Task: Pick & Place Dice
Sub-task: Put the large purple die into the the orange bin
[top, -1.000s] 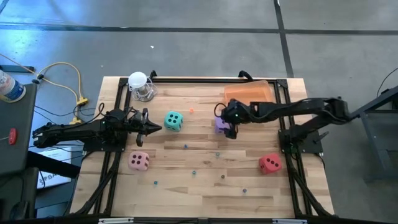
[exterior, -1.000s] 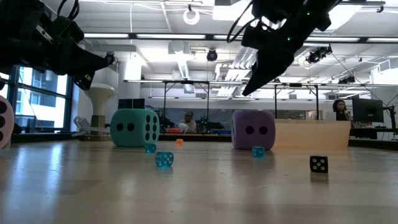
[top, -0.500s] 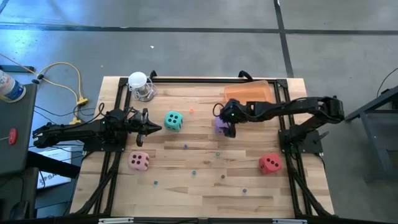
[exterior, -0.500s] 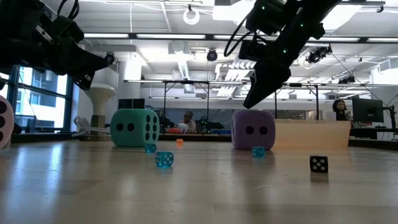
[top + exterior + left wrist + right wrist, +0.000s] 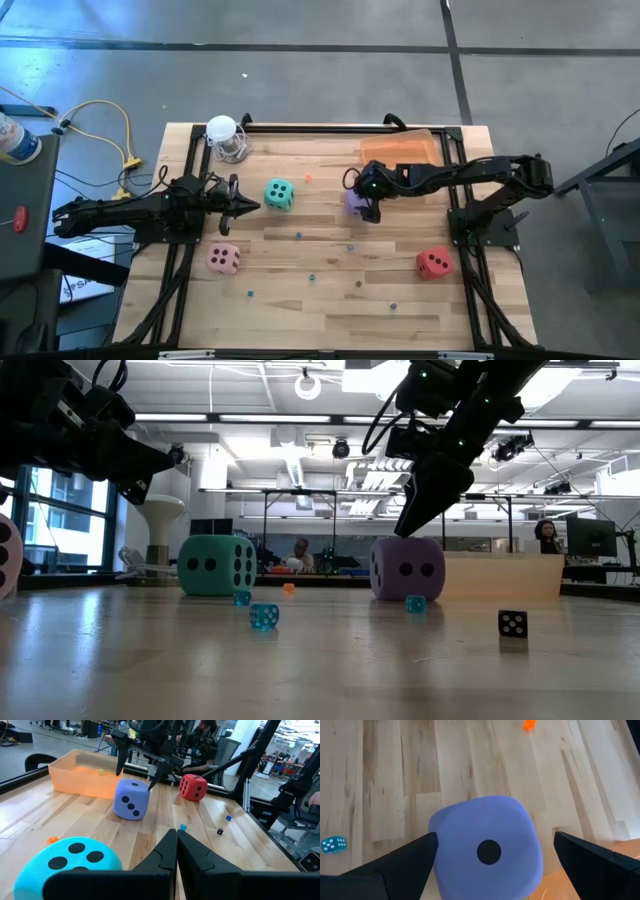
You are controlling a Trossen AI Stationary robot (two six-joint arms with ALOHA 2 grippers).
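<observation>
Straddling one purple die [image 5: 356, 201] of four dice, right gripper [image 5: 366, 203] wide; left gripper [image 5: 243, 204] closed, empty.

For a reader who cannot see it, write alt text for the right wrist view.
The right gripper hangs open directly above the purple die, one dark finger on each side of its one-pip top face. A wooden table lies beneath, with a small teal die nearby.

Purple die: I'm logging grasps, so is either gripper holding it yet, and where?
Nothing is held. The right gripper is open, its fingers on either side of the purple die with gaps showing. The left gripper is shut on nothing, beside the teal die.
</observation>
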